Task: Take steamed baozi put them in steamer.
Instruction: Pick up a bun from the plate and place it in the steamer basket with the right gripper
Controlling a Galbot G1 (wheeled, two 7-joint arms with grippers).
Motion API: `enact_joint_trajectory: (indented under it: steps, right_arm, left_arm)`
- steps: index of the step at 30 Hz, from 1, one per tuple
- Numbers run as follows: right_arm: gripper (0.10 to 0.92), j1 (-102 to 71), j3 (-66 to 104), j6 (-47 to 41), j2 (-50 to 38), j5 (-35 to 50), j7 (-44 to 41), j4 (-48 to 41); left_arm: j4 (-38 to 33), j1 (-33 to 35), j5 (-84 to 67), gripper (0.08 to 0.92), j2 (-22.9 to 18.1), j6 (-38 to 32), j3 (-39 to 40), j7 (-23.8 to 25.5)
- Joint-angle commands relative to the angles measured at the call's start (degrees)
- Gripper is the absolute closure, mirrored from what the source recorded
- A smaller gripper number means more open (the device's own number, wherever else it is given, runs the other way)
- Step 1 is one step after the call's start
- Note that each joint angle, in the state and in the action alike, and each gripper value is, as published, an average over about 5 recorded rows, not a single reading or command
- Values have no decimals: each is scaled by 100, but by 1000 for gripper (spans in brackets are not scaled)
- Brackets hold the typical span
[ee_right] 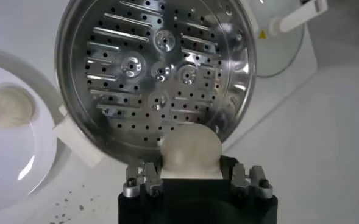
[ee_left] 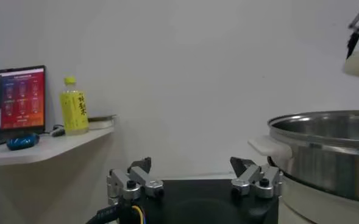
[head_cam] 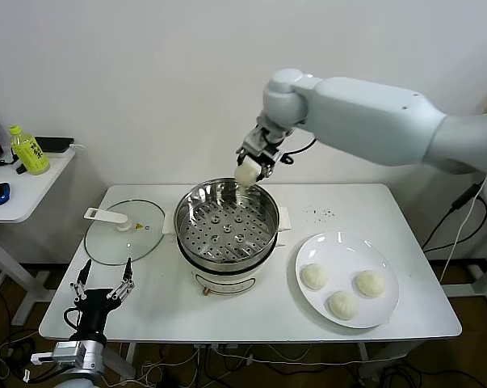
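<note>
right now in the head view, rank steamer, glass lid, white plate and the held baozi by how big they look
1. steamer and white plate: look alike, not ranked
2. glass lid
3. baozi, held over the steamer's far rim by the right gripper; farther from the camera, still plainly smallest

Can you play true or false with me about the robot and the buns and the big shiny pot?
1. The right end effector holds a baozi above the steamer's far rim. True.
2. Four baozi sit on the white plate. False: three are there.
3. The steamer's tray already has a bun on it. False: the perforated tray is bare.
4. The glass lid lies flat on the table, on the robot's left of the steamer. True.
5. The left end effector is squeezing the yellow bottle. False: it is open and empty by the table's near edge; the bottle stands on the side table.
</note>
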Motion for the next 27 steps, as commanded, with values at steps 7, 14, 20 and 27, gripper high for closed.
enact_joint_trajectory:
  steps: [7,14,20,27]
  right_arm:
    - [383,-704,-57,339,662,-607,17,-839]
    - [381,-983,97,474,914,-948,30,-1293]
    - [381,-1149,301,610,1120,-1212,58,-1591]
    - [381,-1219,373,693,1253,-1317,64,-1773]
  left_arm:
    - [13,9,-106,177,0,-8,-8,-9]
    - [42,-8,-89,177,-10,-5,-1,-8]
    - [36,-18,-91,177,-23,6,8,-5]
    - [29,-21,-85,177,-27,7,13,-6]
